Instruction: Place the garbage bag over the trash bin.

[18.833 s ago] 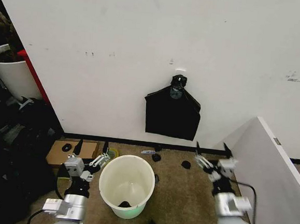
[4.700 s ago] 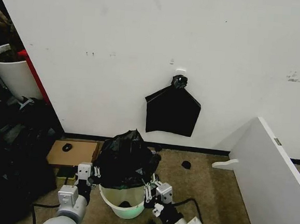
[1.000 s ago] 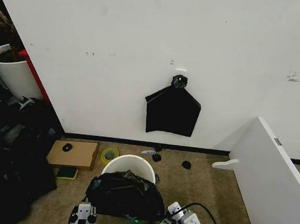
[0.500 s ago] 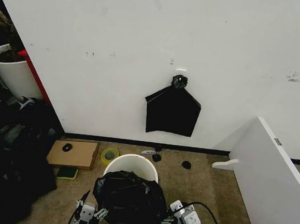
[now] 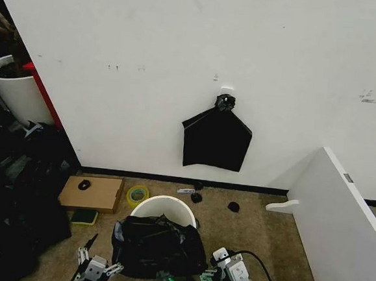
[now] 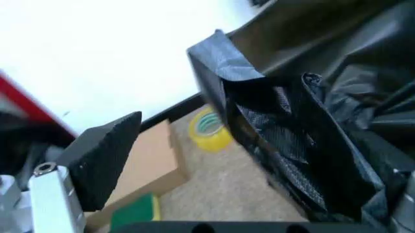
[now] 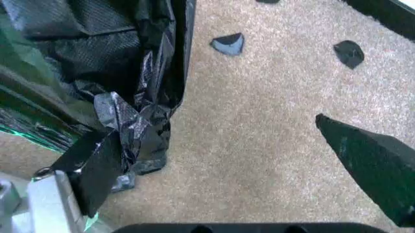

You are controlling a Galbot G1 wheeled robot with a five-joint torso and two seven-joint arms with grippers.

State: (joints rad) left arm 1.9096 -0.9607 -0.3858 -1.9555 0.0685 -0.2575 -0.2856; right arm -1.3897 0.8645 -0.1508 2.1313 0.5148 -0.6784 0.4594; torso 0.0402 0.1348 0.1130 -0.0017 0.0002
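Observation:
The glossy black garbage bag is draped over the near side of the white trash bin; the bin's far rim still shows behind it. My left gripper is open, held well above the carpet a little to the left of the bag. In the left wrist view, the bag hangs over the right finger of my open left gripper. My right gripper is at the bag's right edge. In the right wrist view it is open wide, and a crumpled bag corner lies against one finger.
A flat black bag hangs on the wall behind. A cardboard box and a yellow tape roll lie left of the bin. A white board leans at the right. Dark clutter fills the left side.
The left gripper has drawn away to the left, with one finger still at the bag's edge. The bag has settled lower and wider over the bin's front. The right gripper has moved down to the bag's right edge.

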